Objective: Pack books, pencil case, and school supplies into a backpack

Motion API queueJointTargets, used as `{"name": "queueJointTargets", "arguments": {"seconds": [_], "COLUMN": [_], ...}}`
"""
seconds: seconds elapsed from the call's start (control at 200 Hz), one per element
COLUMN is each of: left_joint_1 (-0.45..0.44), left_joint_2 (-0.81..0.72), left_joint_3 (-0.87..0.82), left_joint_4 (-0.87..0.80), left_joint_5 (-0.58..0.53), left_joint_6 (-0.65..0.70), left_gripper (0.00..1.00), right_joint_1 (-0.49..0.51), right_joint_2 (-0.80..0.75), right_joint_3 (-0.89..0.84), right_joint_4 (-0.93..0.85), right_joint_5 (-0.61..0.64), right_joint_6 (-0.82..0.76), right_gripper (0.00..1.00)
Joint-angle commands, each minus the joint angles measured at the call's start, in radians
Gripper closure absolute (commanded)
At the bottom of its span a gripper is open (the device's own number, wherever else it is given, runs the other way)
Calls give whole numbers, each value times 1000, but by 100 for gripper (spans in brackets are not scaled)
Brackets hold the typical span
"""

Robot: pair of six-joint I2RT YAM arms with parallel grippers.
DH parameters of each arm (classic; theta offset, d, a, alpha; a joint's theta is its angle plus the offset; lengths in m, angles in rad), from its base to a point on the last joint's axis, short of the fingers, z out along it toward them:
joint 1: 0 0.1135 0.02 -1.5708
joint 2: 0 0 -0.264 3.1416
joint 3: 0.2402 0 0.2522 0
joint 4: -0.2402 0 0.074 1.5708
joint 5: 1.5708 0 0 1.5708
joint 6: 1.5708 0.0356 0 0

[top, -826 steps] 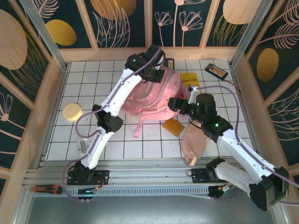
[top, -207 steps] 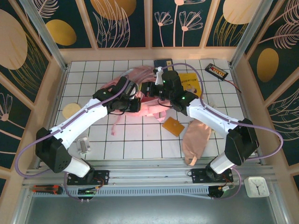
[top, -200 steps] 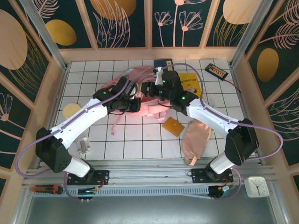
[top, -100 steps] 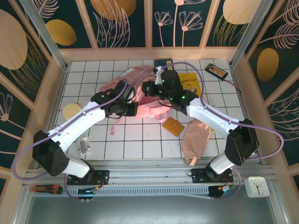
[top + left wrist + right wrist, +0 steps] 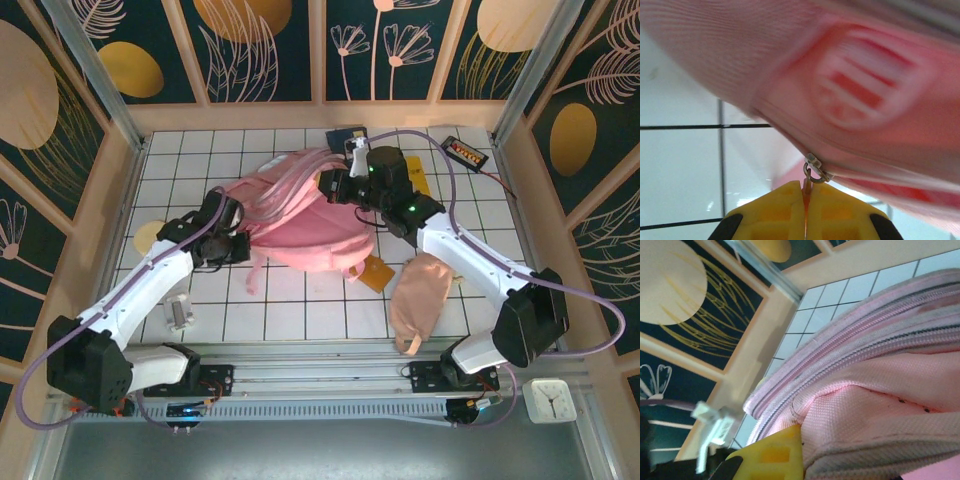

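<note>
Backpack spread wider, left fingers shifted leftward

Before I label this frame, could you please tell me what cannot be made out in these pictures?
Top view: yellow book mostly hidden by the right arm; orange pad partly under the backpack.
Left wrist view: backpack's red-striped patch blurred, unreadable.
Right wrist view: one yellow finger shows, its partner hidden behind backpack fabric.

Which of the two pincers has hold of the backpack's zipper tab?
The left pincer: it pinches the zipper pull on the backpack, while the right pincer grips plain pink fabric.
</note>
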Motion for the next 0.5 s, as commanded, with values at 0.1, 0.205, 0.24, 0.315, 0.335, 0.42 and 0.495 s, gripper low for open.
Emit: {"name": "queueJointTargets", "arguments": {"seconds": [0.1,0.205,0.24,0.315,0.335,0.42,0.495], "left_joint_1": [101,101,101,94,89,34,-47], "left_joint_2": [-10,-79,-126,-232,-256,-301,-271], "left_joint_3": [-17,11,11,1,-12,-42,-23], "left_joint_4": [-11,52,97,229,264,363,377], "left_joint_5": [-93,-45,-21,65,74,98,78], "left_joint_6": [29,78,96,139,141,172,228], "left_gripper": [85,57,24,1,1,1,1], "right_joint_1": [-1,3,4,3,3,5,6], "right_joint_2": [-35,-2,13,44,52,84,108], "right_joint_3": [3,16,22,40,46,78,109], "right_joint_4": [183,210,219,241,247,253,245], "right_joint_5": [-30,-53,-62,-87,-92,-117,-134], "right_joint_6": [18,36,48,69,74,84,83], "right_gripper": [100,100,100,100,100,100,100]}}
